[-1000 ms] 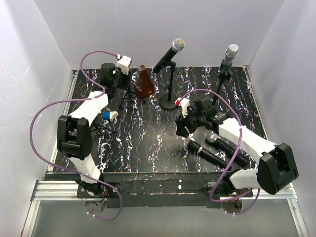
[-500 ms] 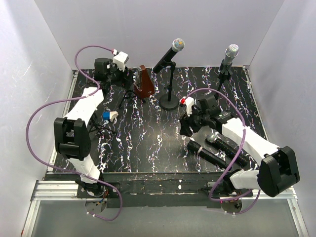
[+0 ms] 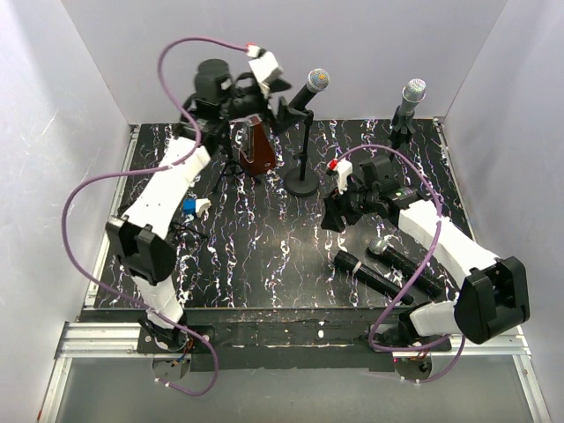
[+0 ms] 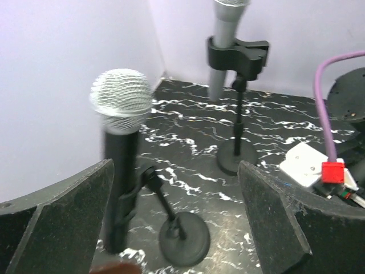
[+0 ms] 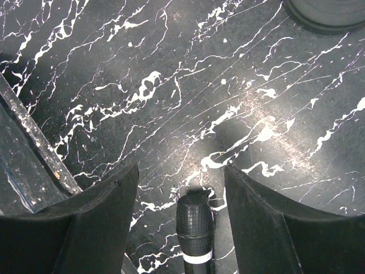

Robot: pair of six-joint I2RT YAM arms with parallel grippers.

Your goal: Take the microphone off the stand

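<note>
A black microphone (image 3: 304, 95) with a silver grille leans in the clip of a round-based stand (image 3: 302, 181) at the back centre. My left gripper (image 3: 280, 99) hovers open just left of it, apart from it. In the left wrist view the microphone (image 4: 121, 165) stands ahead of the left finger, over the stand base (image 4: 183, 238), with the left gripper (image 4: 174, 182) open and empty. My right gripper (image 3: 333, 217) hangs low over the table, open. In the right wrist view the right gripper (image 5: 181, 174) has the end of a lying black microphone (image 5: 195, 225) between its fingers, untouched.
A grey microphone (image 3: 408, 101) sits on a second stand at the back right, also seen as the grey microphone (image 4: 227, 45). Two black microphones (image 3: 374, 275) lie at the front right. A brown metronome (image 3: 256, 150) and a small blue-and-white item (image 3: 192, 207) are on the left.
My left arm rose from the back left and swung right to the microphone on the centre stand, and its jaws opened wide. The right gripper drifted slightly toward the back.
</note>
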